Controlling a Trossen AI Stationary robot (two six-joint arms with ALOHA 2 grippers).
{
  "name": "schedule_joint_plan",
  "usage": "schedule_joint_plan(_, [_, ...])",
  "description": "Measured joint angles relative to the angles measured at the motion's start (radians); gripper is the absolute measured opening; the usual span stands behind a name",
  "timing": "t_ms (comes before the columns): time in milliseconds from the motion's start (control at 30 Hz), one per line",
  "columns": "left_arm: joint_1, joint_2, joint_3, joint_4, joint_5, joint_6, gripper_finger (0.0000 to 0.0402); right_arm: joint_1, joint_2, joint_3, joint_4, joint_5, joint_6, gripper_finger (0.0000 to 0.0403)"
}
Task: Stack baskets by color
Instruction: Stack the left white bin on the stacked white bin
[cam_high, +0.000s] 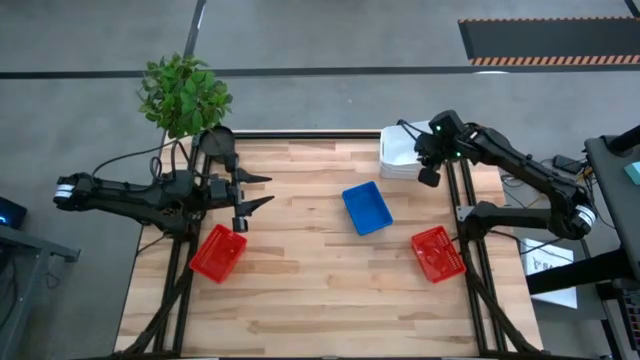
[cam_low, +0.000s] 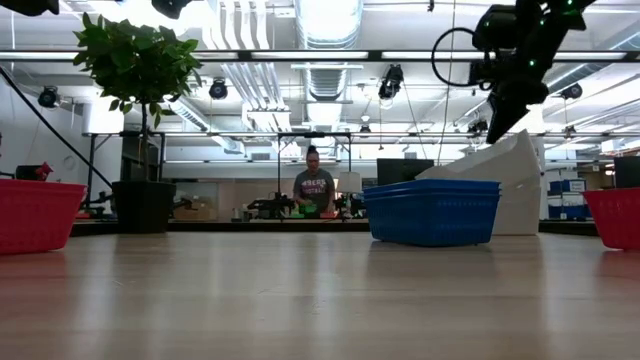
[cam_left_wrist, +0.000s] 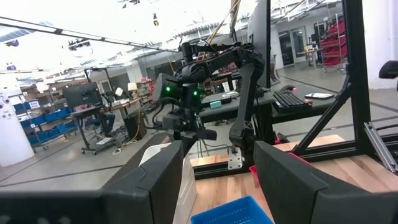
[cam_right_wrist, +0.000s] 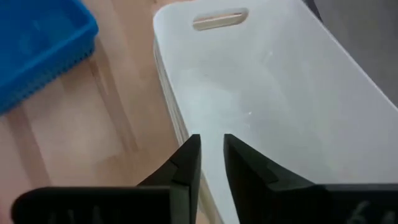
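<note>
A stack of white baskets (cam_high: 399, 152) rests on the table's far right corner; in the low view its top basket (cam_low: 500, 165) slopes. Layered blue baskets (cam_high: 367, 208) sit at mid-table. One red basket (cam_high: 218, 252) lies near the left edge and another (cam_high: 438, 254) near the right edge. My right gripper (cam_right_wrist: 211, 146) hangs over the white stack's near rim (cam_right_wrist: 177, 118), pointing steeply down, its fingers a narrow gap apart with nothing between them. My left gripper (cam_high: 262, 190) waits open and level above the table's left side.
A potted plant (cam_high: 183, 95) stands on the far left corner. Black frame rails (cam_high: 470, 215) run along both side edges. Bare wood lies between the blue baskets and the near edge. A person (cam_low: 314, 188) stands far behind the table.
</note>
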Motion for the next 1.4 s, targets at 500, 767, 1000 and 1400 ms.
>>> schedule_joint_plan(500, [0.000,0.000,0.000,0.000,0.000,0.000,0.0182,0.002,-0.001,0.182,-0.267,0.334,0.354,0.0009])
schedule_joint_plan(767, [0.000,0.000,0.000,0.000,0.000,0.001,0.0182,0.002,0.000,0.128,-0.269,0.350,0.390,0.0009])
schedule_joint_plan(1000, [0.000,0.000,0.000,0.000,0.000,0.000,0.0182,0.002,-0.005,0.076,-0.254,0.383,0.361,0.0008])
schedule_joint_plan(1400, [0.000,0.000,0.000,0.000,0.000,0.000,0.0182,0.002,-0.003,0.092,-0.227,0.390,0.385,0.0008])
